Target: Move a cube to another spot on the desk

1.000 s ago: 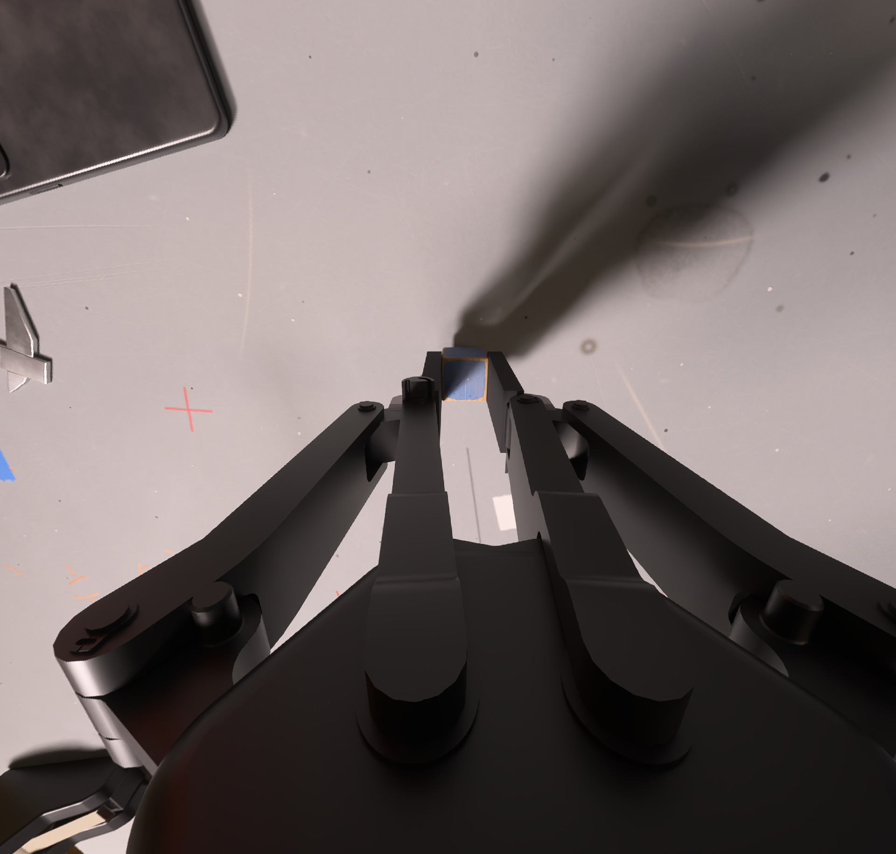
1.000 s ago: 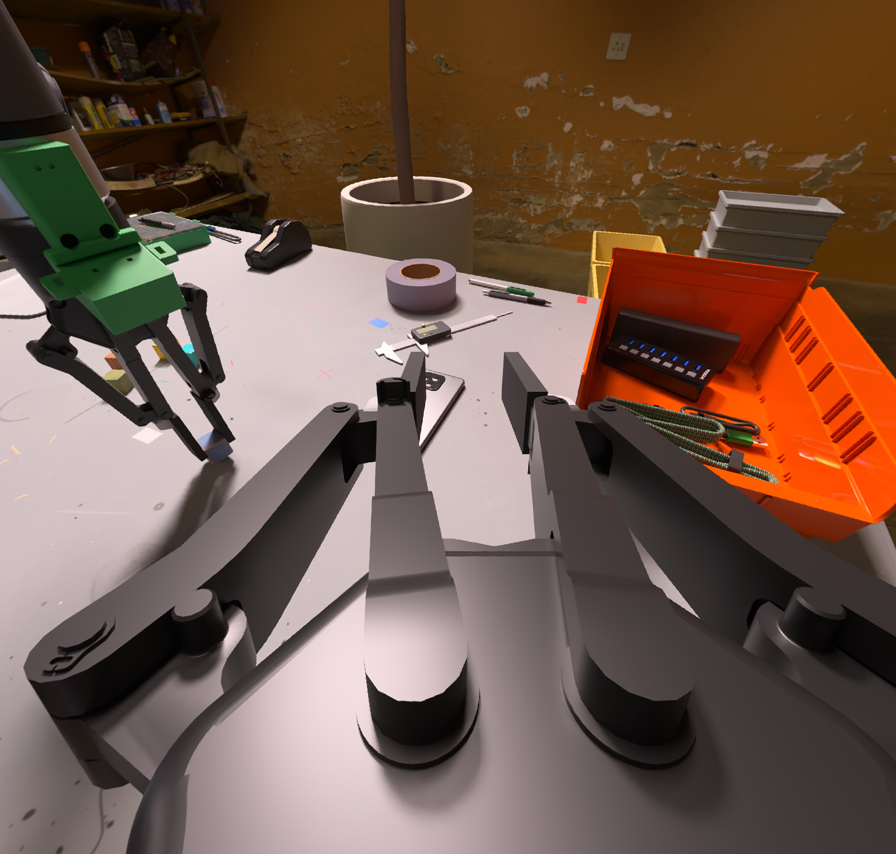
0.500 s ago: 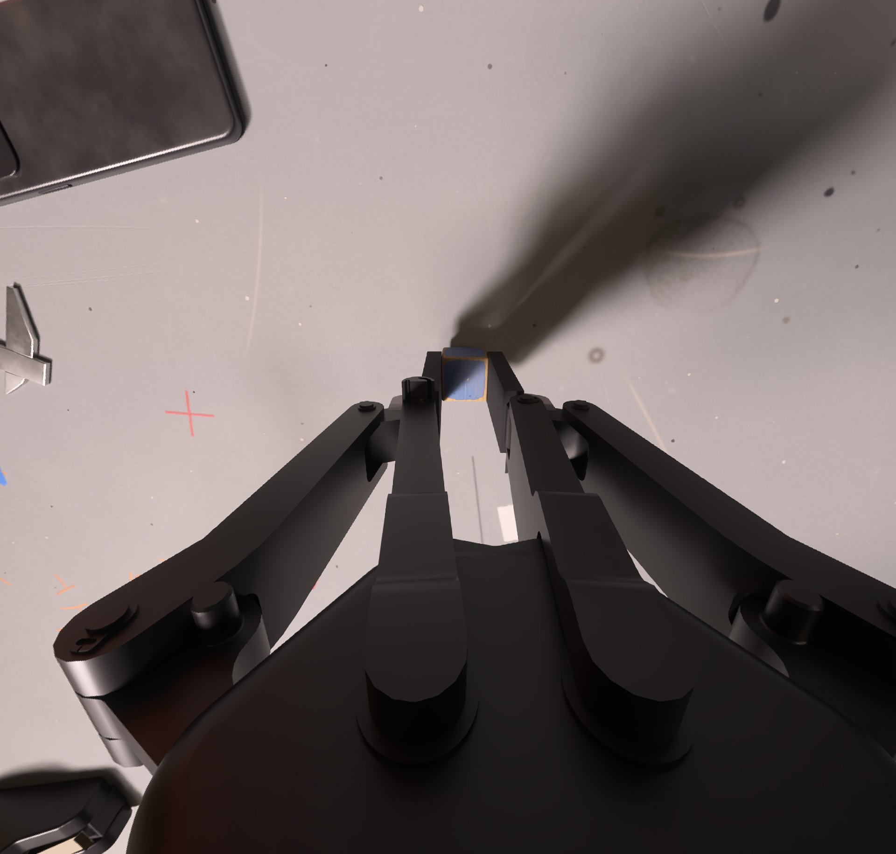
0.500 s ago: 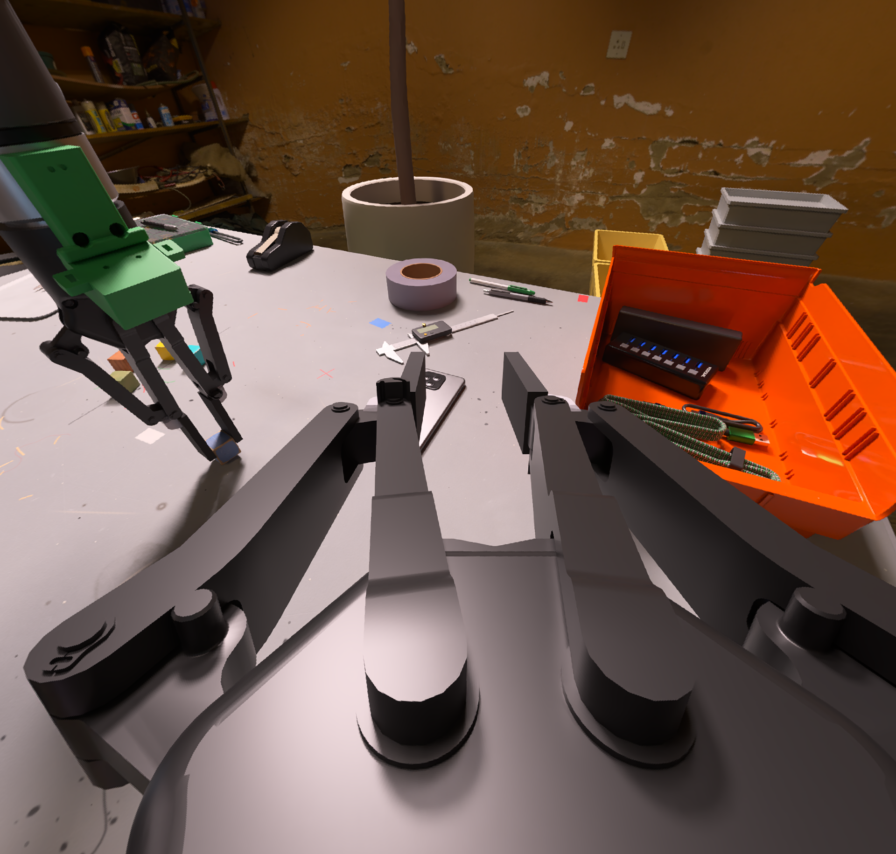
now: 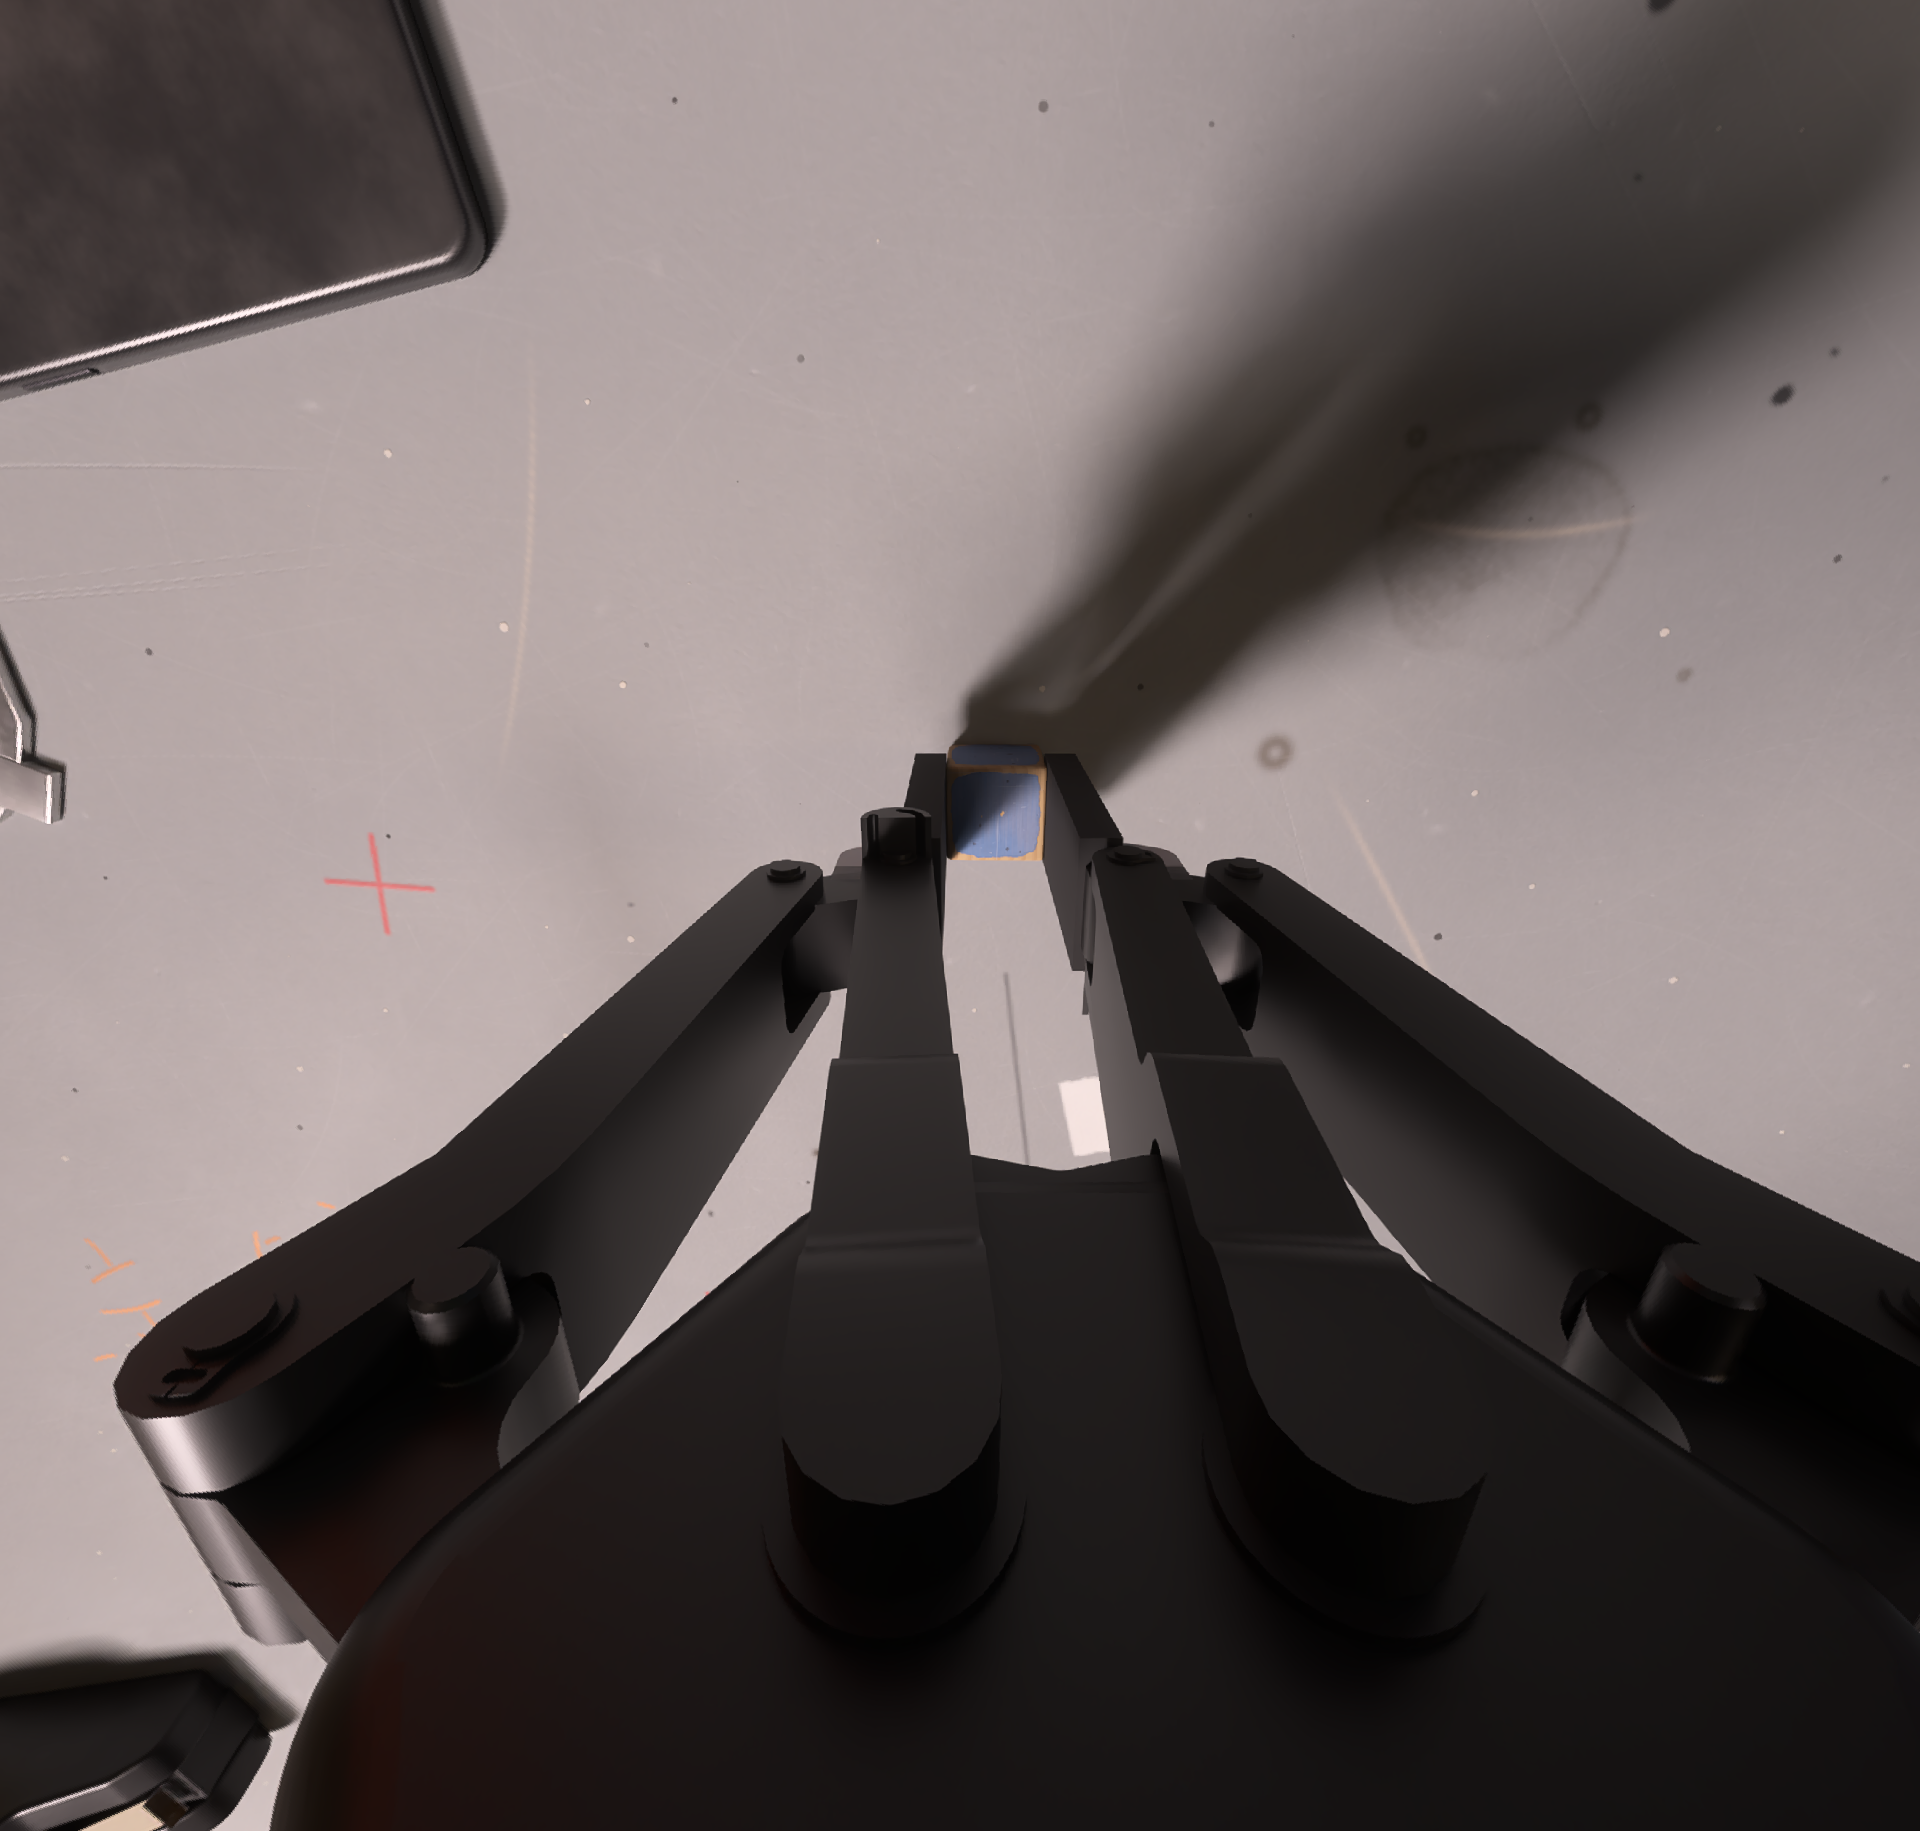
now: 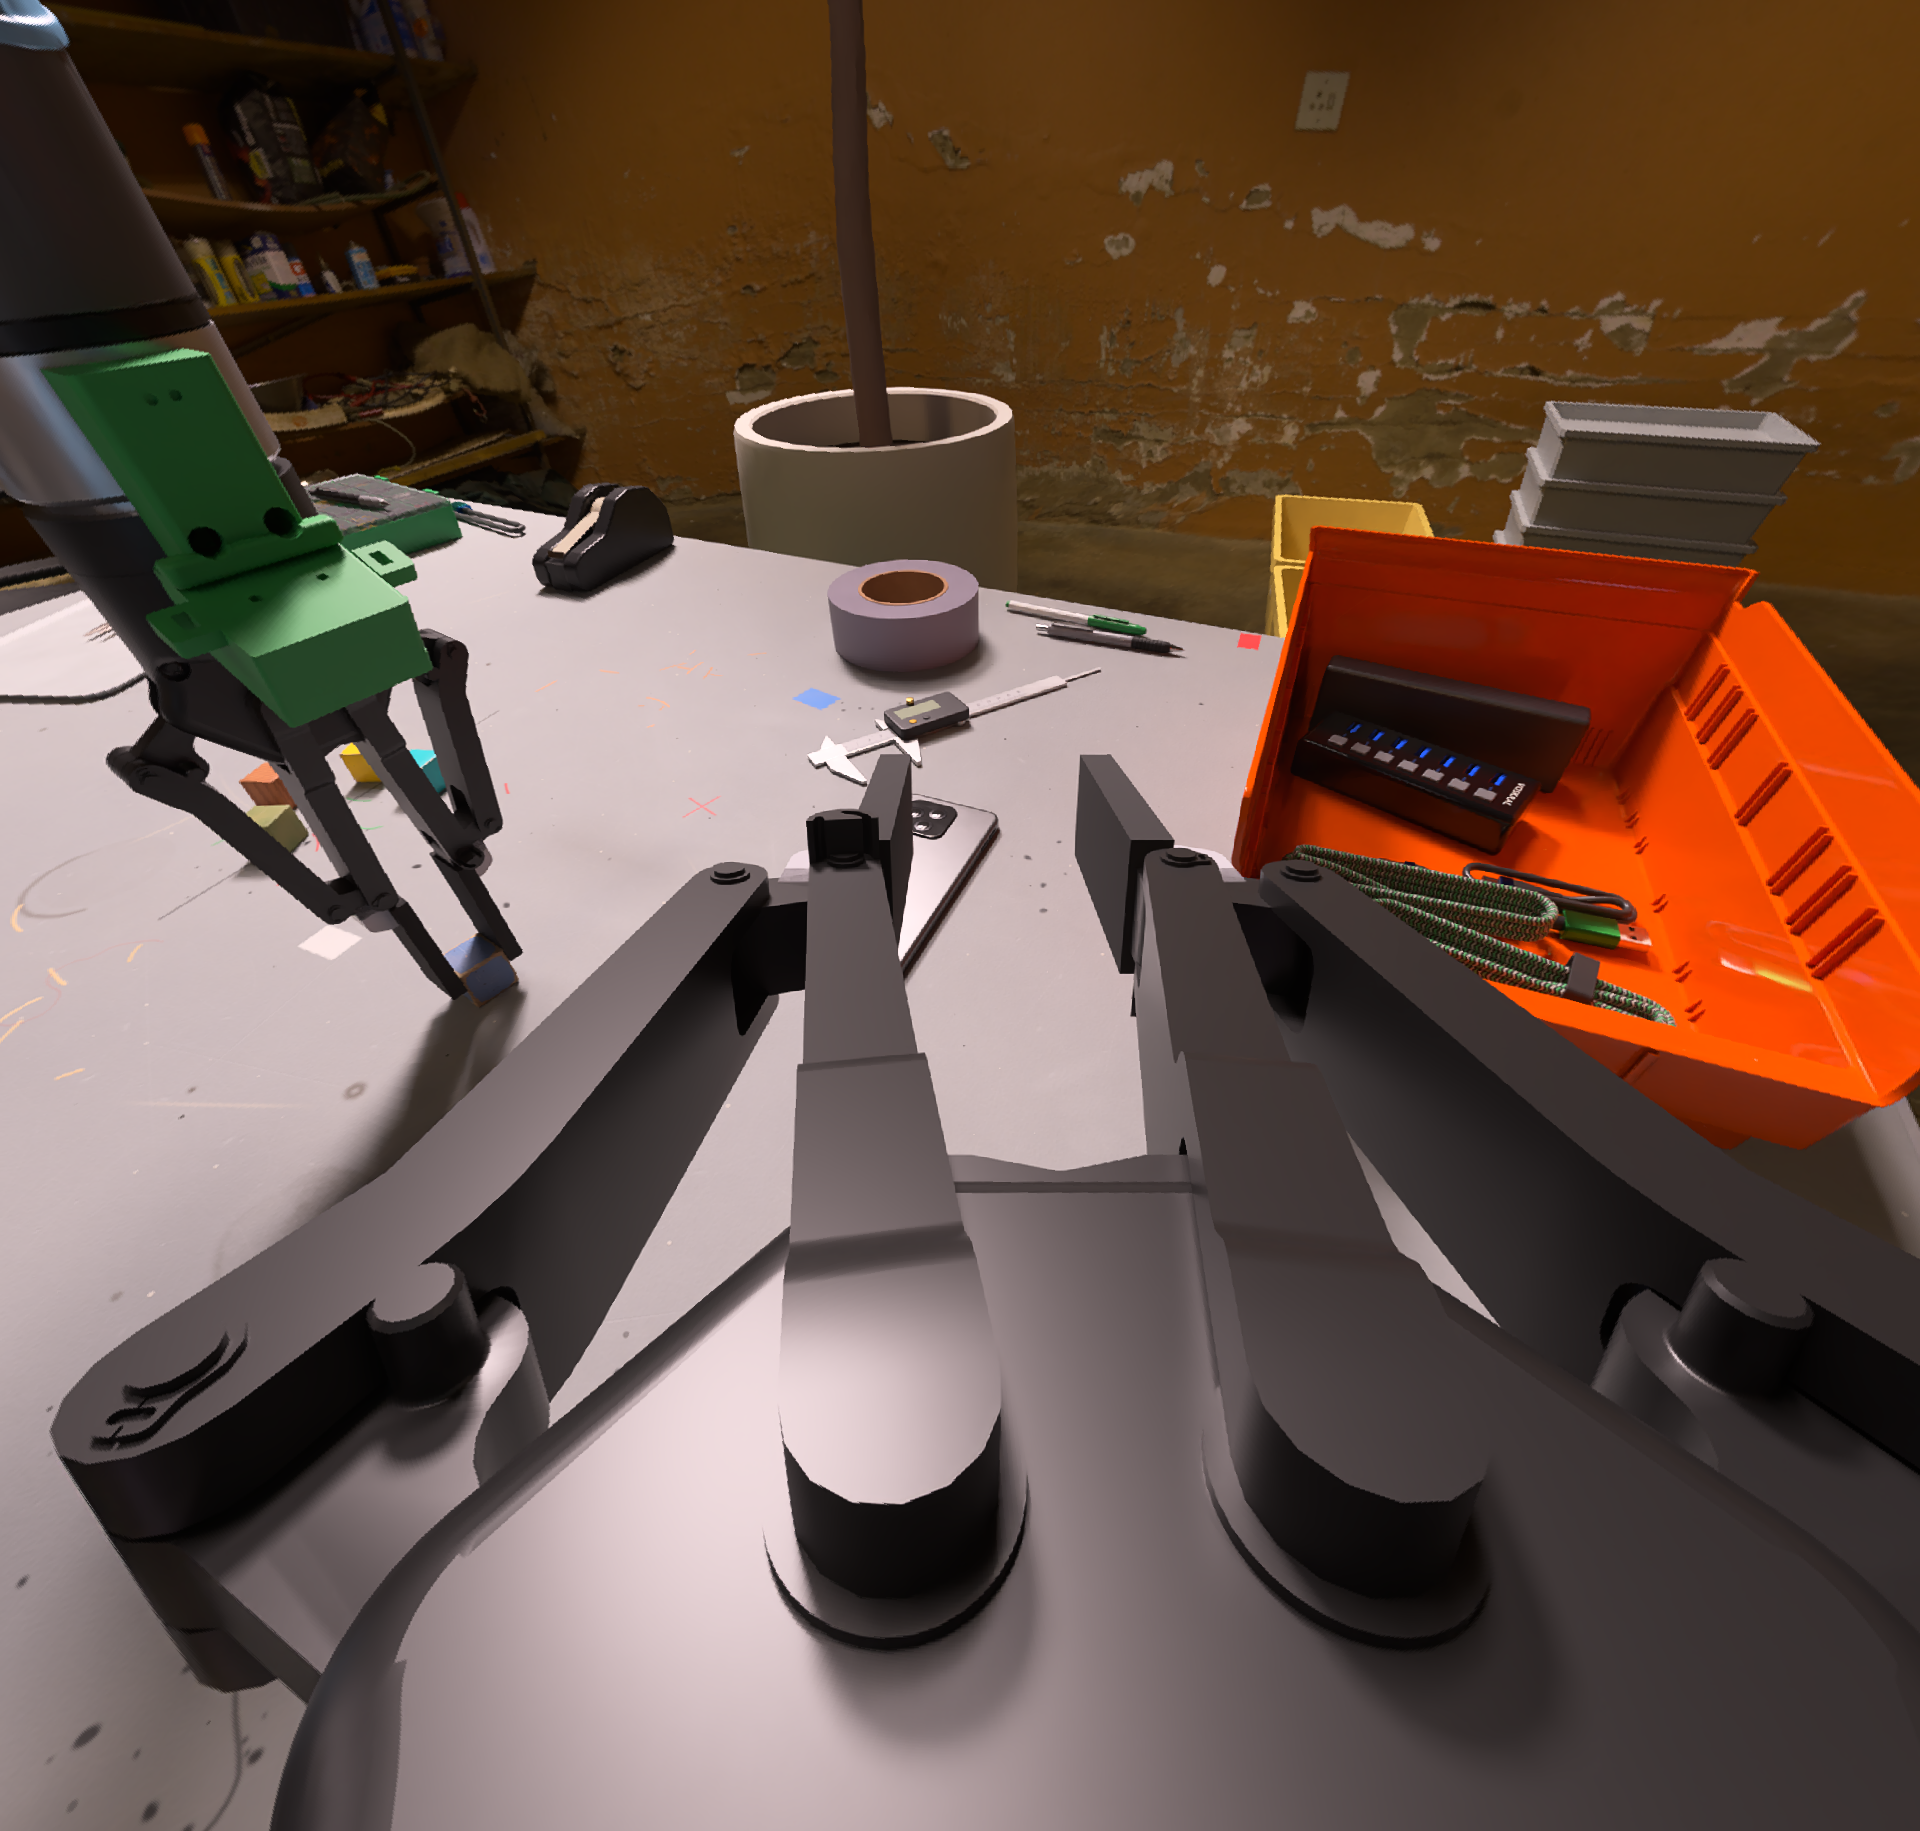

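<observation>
My left gripper [image 5: 992, 794] is shut on a small blue cube [image 5: 994, 813] with pale wooden edges, held between the fingertips close over the grey desk [image 5: 831, 327]. In the right wrist view the same gripper [image 6: 478, 971] holds the blue cube [image 6: 484, 968] low at the desk, at the left. Several other coloured cubes [image 6: 281, 825] lie on the desk behind that arm. My right gripper [image 6: 992, 815] is open and empty, held above the desk's middle.
A dark phone [image 5: 208, 140] lies near the cube, also in the right wrist view [image 6: 940, 872]. A caliper [image 6: 925, 721], a tape roll [image 6: 904, 612], pens [image 6: 1091, 628] and a tape dispenser [image 6: 597, 534] lie farther back. An orange bin [image 6: 1558, 846] stands at the right.
My left gripper has barely moved and still holds the blue cube, staying low. The right gripper has not moved.
</observation>
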{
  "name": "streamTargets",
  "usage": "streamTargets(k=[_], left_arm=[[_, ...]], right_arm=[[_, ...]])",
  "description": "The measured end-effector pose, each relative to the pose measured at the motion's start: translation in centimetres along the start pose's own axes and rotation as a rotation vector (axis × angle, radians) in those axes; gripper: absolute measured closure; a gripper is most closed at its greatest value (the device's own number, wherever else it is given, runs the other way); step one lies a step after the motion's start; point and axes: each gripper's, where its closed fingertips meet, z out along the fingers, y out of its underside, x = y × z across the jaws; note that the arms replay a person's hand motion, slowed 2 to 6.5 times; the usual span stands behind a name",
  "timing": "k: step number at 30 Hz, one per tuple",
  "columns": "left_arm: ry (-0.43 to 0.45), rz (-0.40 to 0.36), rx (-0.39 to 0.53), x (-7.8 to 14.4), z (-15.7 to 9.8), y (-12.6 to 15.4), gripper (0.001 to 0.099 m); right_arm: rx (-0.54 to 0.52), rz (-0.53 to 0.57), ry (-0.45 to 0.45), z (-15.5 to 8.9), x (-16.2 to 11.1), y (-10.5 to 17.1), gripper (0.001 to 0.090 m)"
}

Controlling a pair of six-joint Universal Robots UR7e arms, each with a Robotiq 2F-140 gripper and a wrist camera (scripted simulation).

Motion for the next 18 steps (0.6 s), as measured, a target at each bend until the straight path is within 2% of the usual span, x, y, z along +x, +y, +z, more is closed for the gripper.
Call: streamTargets(k=[18], left_arm=[[0.008,-0.010,0.015,0.00,0.21,-0.09,0.0751]], right_arm=[[-0.009,0.007,-0.006,0.08,0.05,0.24,0.0478]])
